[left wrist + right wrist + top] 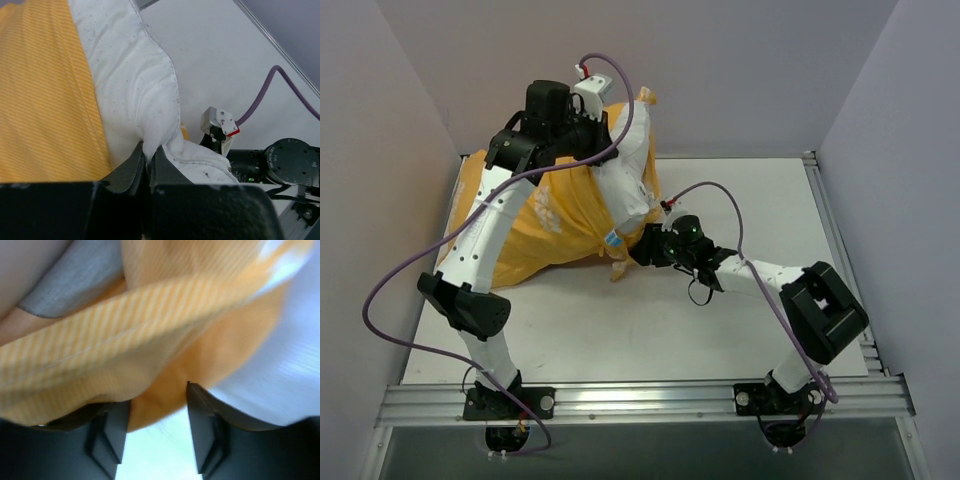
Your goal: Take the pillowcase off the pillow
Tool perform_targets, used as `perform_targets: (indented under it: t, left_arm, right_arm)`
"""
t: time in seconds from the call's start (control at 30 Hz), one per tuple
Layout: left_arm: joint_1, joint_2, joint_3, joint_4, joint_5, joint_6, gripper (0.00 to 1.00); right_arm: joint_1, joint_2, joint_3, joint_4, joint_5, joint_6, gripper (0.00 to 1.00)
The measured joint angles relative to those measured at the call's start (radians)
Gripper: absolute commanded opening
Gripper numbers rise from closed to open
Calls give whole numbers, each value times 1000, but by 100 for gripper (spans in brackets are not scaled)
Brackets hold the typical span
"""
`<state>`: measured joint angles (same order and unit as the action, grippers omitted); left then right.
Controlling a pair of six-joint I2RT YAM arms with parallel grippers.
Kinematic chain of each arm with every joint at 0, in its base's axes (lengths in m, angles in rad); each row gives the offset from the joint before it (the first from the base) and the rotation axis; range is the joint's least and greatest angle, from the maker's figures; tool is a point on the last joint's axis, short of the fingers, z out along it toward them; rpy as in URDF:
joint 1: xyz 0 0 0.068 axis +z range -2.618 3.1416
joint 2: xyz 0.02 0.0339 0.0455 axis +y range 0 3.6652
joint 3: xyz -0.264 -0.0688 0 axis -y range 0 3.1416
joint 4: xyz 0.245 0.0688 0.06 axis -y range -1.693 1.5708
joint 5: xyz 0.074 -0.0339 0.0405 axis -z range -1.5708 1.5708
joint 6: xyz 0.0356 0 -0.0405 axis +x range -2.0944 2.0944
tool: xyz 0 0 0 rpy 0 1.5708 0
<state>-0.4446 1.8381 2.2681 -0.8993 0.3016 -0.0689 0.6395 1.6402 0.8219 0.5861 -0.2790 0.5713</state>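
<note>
1. I see the pillow (632,175) at the far left-centre of the surface (720,330). Its long axis runs roughly from far to near, and its far end is raised off the surface.
2. Its near end points back toward the arm bases. The small blue-and-white tag (612,238) sits at that low edge.
3. The pillowcase (545,220) spreads away from the pillow to the left, a crumpled orange mass reaching toward the far-left corner of the surface.
4. The pillow is only partly in the pillowcase. Its white right side and upper end are bare, while its left part is still covered by orange fabric.
5. The left jaws are clenched on a pinch of the white pillow fabric at the raised end. In the left wrist view the two fingers (131,167) meet with the cloth squeezed between them, and the striped orange cover lies just beside them on the left.
6. The right jaws sit low near the tag end, just to the right of the pillow.
7. In the right wrist view these jaws stand parted, with pale surface showing between the fingers (112,430). A fold of orange pillowcase hangs at their tips. I cannot tell whether it touches them, and it is not pinched.
</note>
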Motion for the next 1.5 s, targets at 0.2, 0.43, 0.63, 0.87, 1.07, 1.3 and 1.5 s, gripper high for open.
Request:
perform_targets:
  t: [0.2,0.43,0.63,0.87,1.07,1.3,1.5]
  left_arm:
    - [-4,-43,-141,89,10,-7,2]
    - [-32,-4,-140,113,1,-7,2]
    - [-61,5,-140,115,-23,-2,2]
    - [-69,4,-140,117,-29,0,2]
    - [-69,5,-140,118,-29,2,2]
    - [-65,5,-140,119,-20,1,2]
    - [-63,5,-140,118,-2,0,2]
  right_arm:
    - [4,-270,42,-346,84,-141,82]
    - [11,-498,289,-532,160,-204,100]
    - [16,-380,428,-505,161,-160,100]
    - [14,-168,452,-475,142,-128,100]
    - [14,-141,456,-414,100,-98,100]
    - [5,-137,408,-282,20,-51,100]
    - [-19,-118,386,-239,36,-17,100]
